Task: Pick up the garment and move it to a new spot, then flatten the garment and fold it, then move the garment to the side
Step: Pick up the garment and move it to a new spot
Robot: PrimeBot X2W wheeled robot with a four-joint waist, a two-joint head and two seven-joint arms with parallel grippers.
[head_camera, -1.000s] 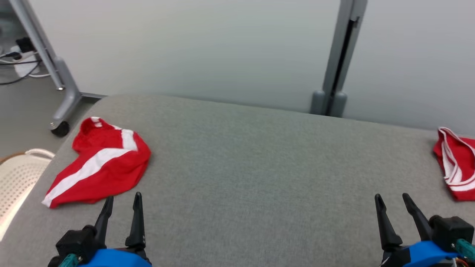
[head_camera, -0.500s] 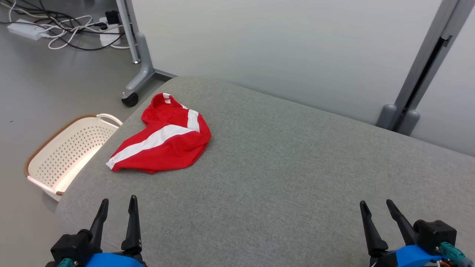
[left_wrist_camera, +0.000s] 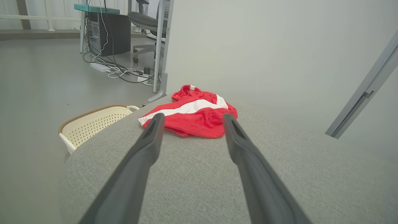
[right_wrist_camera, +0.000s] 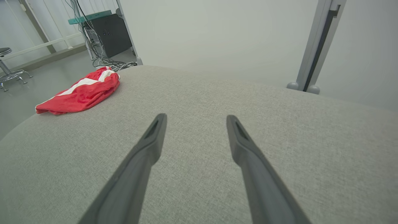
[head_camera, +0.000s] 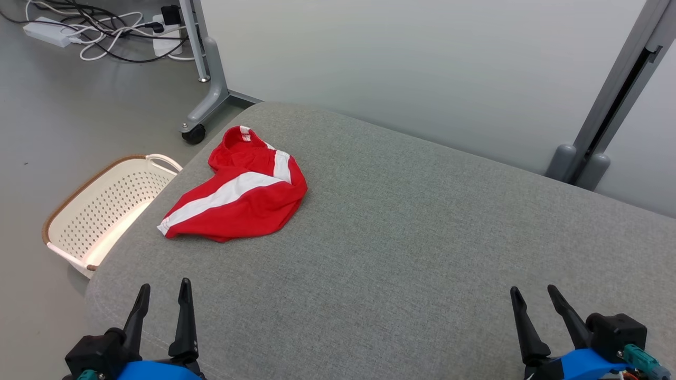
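Observation:
The garment (head_camera: 240,192) is a crumpled red piece with white stripes, lying near the far left corner of the grey padded surface (head_camera: 412,227). My left gripper (head_camera: 163,287) stands open at the near left edge, well short of the garment (left_wrist_camera: 192,113), which sits straight ahead beyond its fingertips. At the near right my right gripper (head_camera: 532,289) is open too, over bare fabric, with the garment (right_wrist_camera: 80,91) far off to its left. Nothing is between either pair of fingers.
A cream perforated basket (head_camera: 95,211) sits on the floor just past the surface's left edge. A grey wheeled stand leg (head_camera: 203,108) and tangled cables (head_camera: 100,31) lie beyond the far left corner. A pale wall with a grey upright post (head_camera: 607,116) runs behind.
The head camera has swung to the left: the garment now sits nearer the picture's middle, the basket and cables came in, and a second red garment at the right edge left the picture. Both grippers stayed open.

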